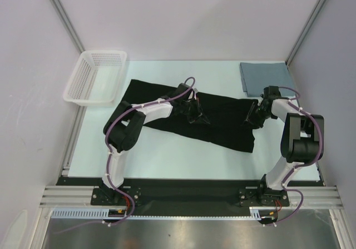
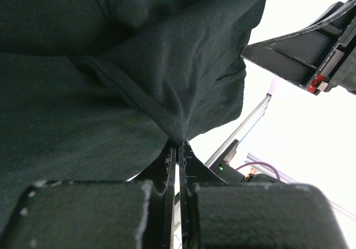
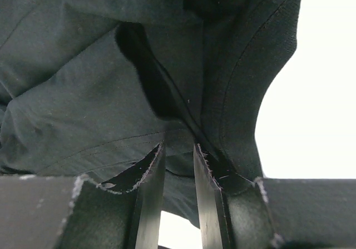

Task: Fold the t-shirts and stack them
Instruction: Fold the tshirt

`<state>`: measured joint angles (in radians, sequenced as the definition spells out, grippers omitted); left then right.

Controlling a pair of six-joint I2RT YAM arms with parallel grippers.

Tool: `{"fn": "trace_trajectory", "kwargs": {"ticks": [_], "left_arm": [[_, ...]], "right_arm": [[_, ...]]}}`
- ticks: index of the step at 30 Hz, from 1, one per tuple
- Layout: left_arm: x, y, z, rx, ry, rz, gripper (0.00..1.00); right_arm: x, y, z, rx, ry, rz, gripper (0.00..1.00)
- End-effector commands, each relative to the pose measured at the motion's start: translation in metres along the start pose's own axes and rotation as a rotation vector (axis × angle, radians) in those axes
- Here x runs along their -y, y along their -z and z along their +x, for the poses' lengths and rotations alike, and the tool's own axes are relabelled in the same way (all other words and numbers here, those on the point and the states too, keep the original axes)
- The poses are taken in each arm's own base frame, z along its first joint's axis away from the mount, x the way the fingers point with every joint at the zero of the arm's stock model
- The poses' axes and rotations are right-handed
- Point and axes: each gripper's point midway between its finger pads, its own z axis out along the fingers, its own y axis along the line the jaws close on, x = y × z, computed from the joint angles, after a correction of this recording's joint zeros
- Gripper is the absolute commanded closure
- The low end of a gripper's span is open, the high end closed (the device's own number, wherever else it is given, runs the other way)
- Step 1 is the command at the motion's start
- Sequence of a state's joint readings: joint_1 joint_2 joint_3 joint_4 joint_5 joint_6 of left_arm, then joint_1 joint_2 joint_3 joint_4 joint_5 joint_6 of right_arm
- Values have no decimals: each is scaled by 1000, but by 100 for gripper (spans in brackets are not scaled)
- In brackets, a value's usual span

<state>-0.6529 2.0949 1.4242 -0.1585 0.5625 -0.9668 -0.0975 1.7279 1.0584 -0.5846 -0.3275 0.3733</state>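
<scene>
Top view: black shirt (image 1: 222,121) lies spread, rumpled, diagonally across the middle of the pale surface (image 1: 167,154), one end near the basket (image 1: 75,85) at far left, the other end toward the right front. Grey shirt (image 1: 262,76) sits folded flat at the far right corner, apart from the black one. Left arm reaches in over the middle of the black shirt, with the left claw (image 1: 194,113) down on the cloth. Right arm bends in from the right, with the right claw (image 1: 251,117) at the shirt's right edge. From this view, I cannot tell how wide either claw is.

Left wrist view: left claw (image 2: 177,146) is clenched, its fingers (image 2: 164,168) almost touching, only a thin slit between them. A pinched ridge of the black shirt (image 2: 83,93) runs into the tips, and creases fan out from that point. Cloth fills most of the view; bright background shows at right.

Right wrist view: right claw (image 3: 179,149) is nearly closed, with a narrow gap between the fingers (image 3: 150,174). A folded, seamed edge of the black shirt (image 3: 72,93) sits in the gap at the tips, but it is not yet grasping the black shirt. Cloth bunches above the tips, with a dark fold at centre. Bright background shows at right and low in the gap.
</scene>
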Motion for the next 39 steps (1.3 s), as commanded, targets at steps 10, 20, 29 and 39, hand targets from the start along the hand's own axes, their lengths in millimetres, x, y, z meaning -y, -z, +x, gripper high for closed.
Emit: {"fn": "trace_trajectory", "kwargs": {"ticks": [10,20,29,39], "left_arm": [[11,0,-3,-6,-28,48,100],[10,-1,-2,-11,-17,49,100],[10,1,-7,2,-17,44,100],[12,12,-33,49,3,80,100]], "right_arm": [[5,-2,-5,18,21,30,68],[5,-8,-9,7,27,32,67],[-16,17,-23,69,42,-3,84],[-39,25,-34,88,36,-90,100]]}}
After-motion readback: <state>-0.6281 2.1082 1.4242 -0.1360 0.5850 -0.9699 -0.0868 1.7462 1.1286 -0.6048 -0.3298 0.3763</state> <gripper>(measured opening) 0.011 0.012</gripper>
